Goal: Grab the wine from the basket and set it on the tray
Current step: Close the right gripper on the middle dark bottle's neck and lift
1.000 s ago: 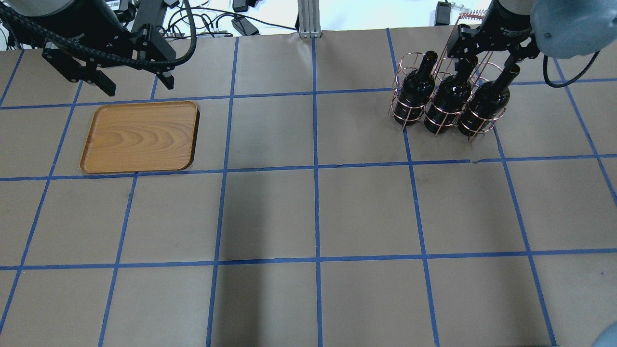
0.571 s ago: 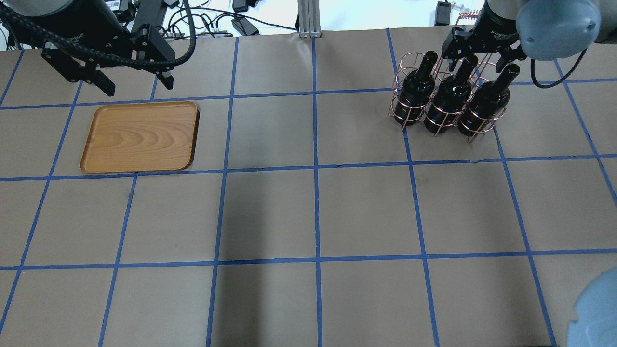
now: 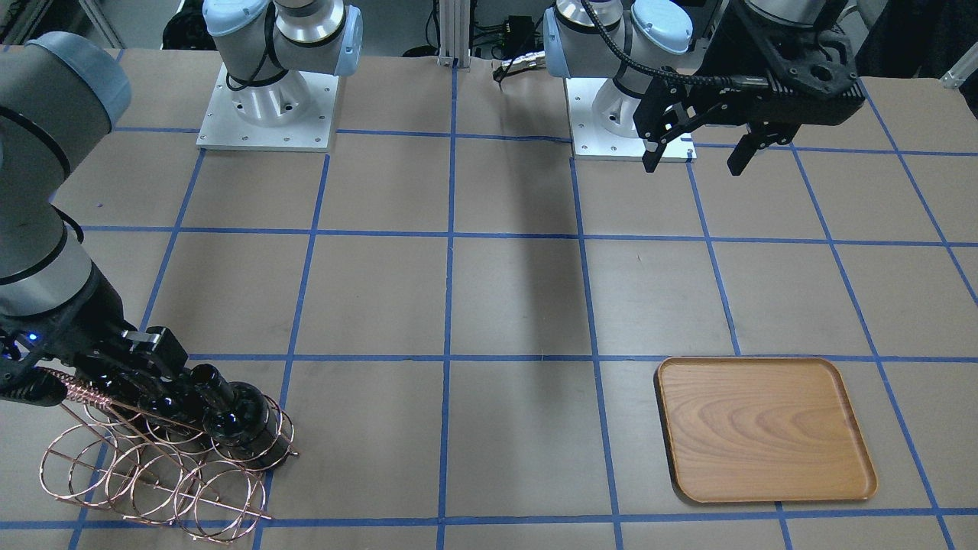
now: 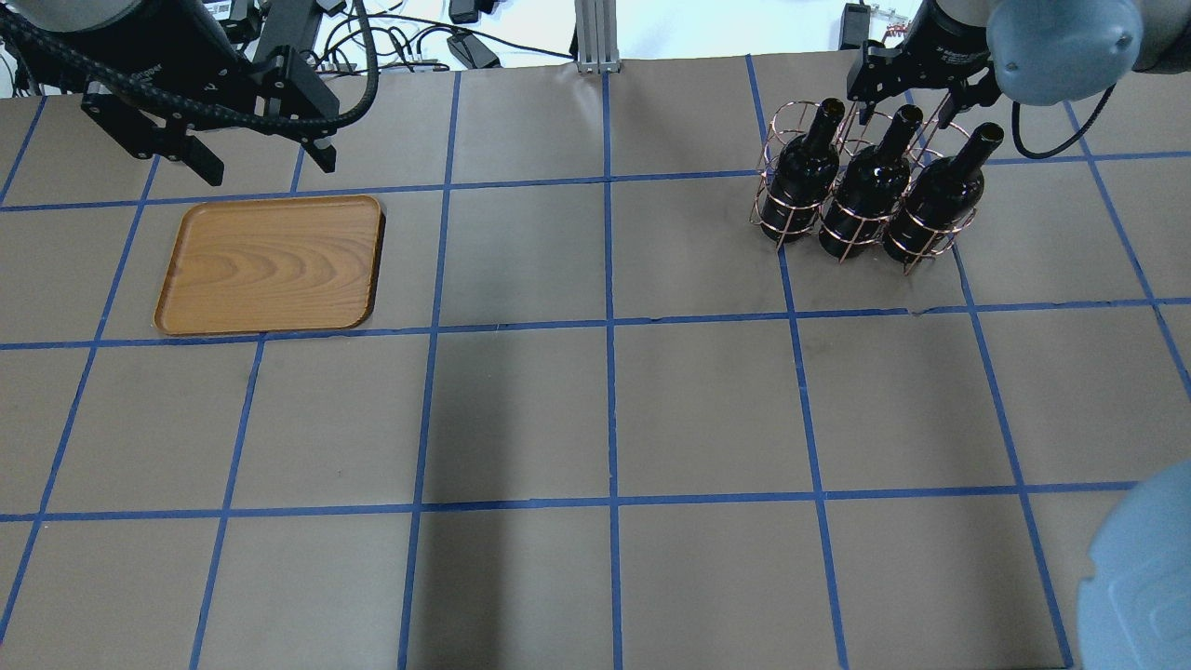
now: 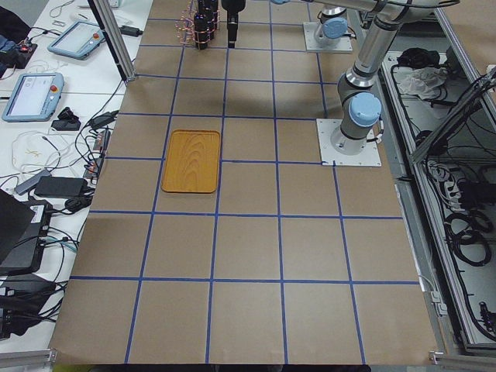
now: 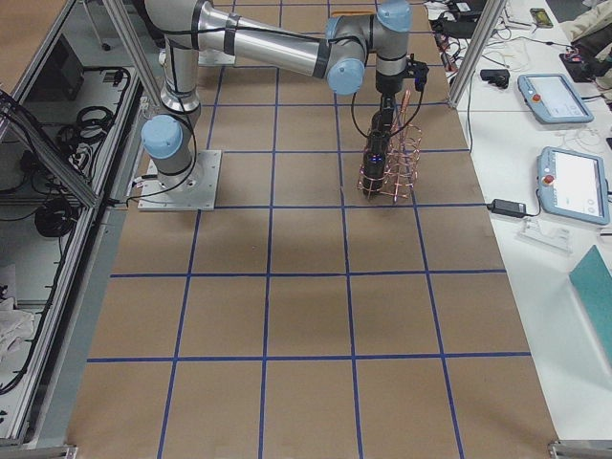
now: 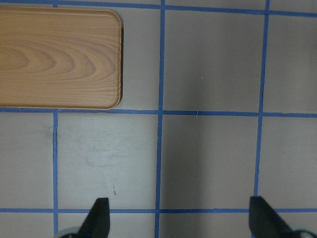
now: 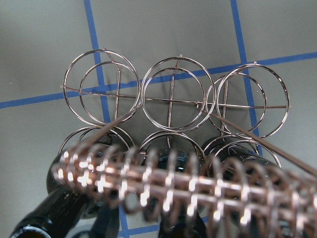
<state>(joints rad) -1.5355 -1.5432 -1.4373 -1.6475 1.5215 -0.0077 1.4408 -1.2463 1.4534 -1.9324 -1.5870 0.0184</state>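
Three dark wine bottles [image 4: 870,186] stand upright in the front row of the copper wire basket [image 4: 782,121] at the far right; they also show in the front-facing view [image 3: 237,416]. The back rings [image 8: 173,94] are empty. My right gripper [image 4: 910,93] is closing and hangs over the bottle necks at the coiled handle [image 8: 163,183], about above the middle bottle, and holds nothing. The wooden tray [image 4: 270,265] lies empty at the far left. My left gripper [image 4: 260,163] is open and empty, hovering just behind the tray.
The table is brown paper with a blue tape grid. The arm bases [image 3: 267,99] stand at the robot's side. My right arm's elbow [image 4: 1135,577] bulges into the overhead view's lower right corner. Cables and pendants lie beyond the table's far edge.
My right gripper has moved forward and down to the basket's coiled handle and is now closing. The right elbow has come further into the overhead view. The left arm, tray and bottles have not moved.
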